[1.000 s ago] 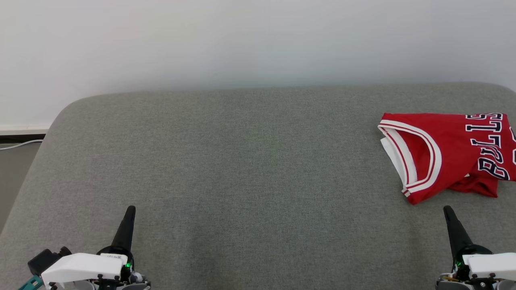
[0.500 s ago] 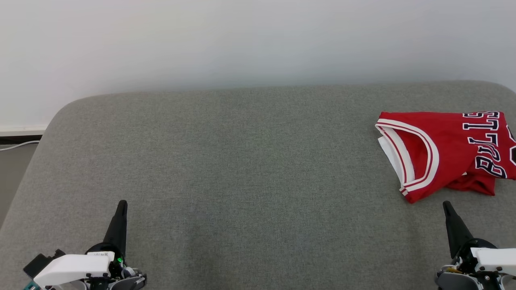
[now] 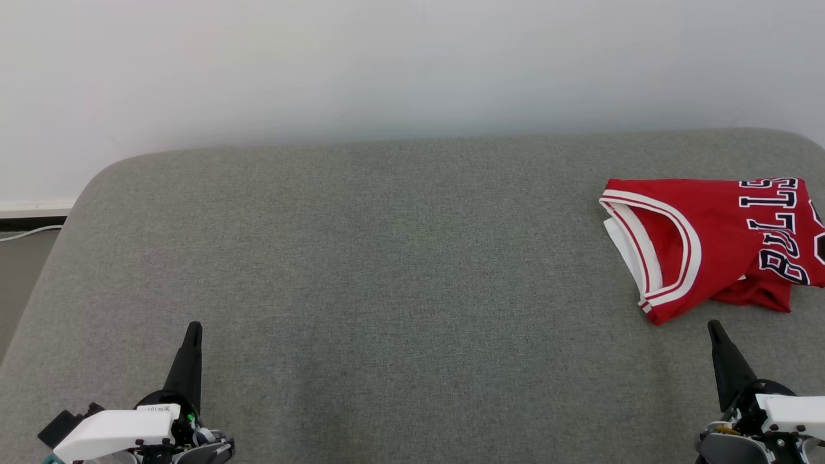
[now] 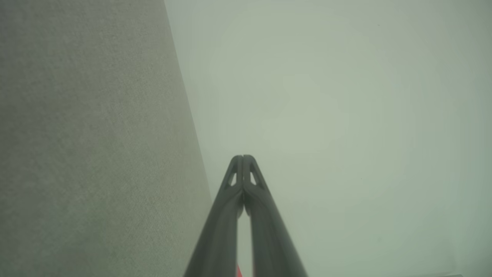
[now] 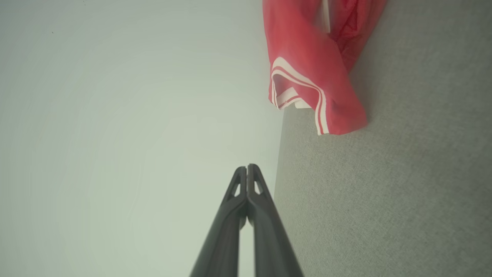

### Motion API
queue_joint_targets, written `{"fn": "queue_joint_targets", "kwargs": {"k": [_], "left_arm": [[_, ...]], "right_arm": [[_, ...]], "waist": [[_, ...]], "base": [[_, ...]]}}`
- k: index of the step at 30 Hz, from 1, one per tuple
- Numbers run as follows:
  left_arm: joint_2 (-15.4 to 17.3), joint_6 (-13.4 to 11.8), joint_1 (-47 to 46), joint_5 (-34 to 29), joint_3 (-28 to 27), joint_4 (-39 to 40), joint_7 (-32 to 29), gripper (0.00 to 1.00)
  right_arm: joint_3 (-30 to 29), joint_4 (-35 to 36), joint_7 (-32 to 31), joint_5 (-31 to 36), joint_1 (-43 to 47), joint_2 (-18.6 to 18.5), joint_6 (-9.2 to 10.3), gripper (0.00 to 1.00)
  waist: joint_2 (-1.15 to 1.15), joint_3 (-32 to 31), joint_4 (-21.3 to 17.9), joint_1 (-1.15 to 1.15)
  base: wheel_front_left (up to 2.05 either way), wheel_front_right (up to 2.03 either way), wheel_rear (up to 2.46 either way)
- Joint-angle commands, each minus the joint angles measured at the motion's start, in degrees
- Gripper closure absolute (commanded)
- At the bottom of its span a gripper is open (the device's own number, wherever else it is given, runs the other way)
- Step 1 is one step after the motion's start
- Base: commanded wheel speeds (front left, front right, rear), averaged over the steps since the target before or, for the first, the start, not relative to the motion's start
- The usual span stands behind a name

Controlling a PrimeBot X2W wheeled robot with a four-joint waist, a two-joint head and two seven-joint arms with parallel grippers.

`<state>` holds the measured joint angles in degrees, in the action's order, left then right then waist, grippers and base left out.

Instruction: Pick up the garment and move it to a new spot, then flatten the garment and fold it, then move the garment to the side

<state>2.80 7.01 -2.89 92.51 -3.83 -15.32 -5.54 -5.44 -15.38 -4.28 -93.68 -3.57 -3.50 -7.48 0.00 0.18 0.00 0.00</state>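
Note:
The garment (image 3: 715, 241) is a red basketball jersey with white trim and dark lettering, lying folded at the right side of the grey padded surface (image 3: 399, 258); its right part runs off the head view. In the right wrist view the garment (image 5: 311, 65) lies ahead of the fingertips. My left gripper (image 3: 193, 327) rests at the lower left, shut and empty, far from the jersey. My right gripper (image 3: 713, 325) is at the lower right, shut and empty, just in front of the jersey's near edge, apart from it. Both wrist views show fingers pressed together: left gripper (image 4: 243, 157), right gripper (image 5: 246, 166).
A pale wall (image 3: 387, 64) rises behind the surface. At the far left, beyond the rounded corner, a floor strip with a white cable (image 3: 32, 231) shows. The wide middle and left of the surface is bare fabric.
Both grippers have stayed about in place in the head view, the left one shifting slightly leftward. The jersey lies the same; the view shifted slightly.

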Motion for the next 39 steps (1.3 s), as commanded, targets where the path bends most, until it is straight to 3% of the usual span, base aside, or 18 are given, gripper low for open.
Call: {"fn": "queue_joint_targets", "kwargs": {"k": [1,39], "left_arm": [[0.6,0.5,-3.2,0.3,-1.9,1.3,-0.3,1.0],[0.4,0.5,-3.3,0.0,-2.3,1.3,-0.6,1.0]], "right_arm": [[0.8,1.5,-0.7,-0.1,-2.4,-0.8,-0.01,1.0],[0.1,1.4,-1.2,0.5,-2.5,-0.3,-0.01,1.0]], "waist": [[0.0,0.0,0.0,0.0],[0.0,0.0,0.0,0.0]], "base": [[0.0,0.0,0.0],[0.0,0.0,0.0]]}}
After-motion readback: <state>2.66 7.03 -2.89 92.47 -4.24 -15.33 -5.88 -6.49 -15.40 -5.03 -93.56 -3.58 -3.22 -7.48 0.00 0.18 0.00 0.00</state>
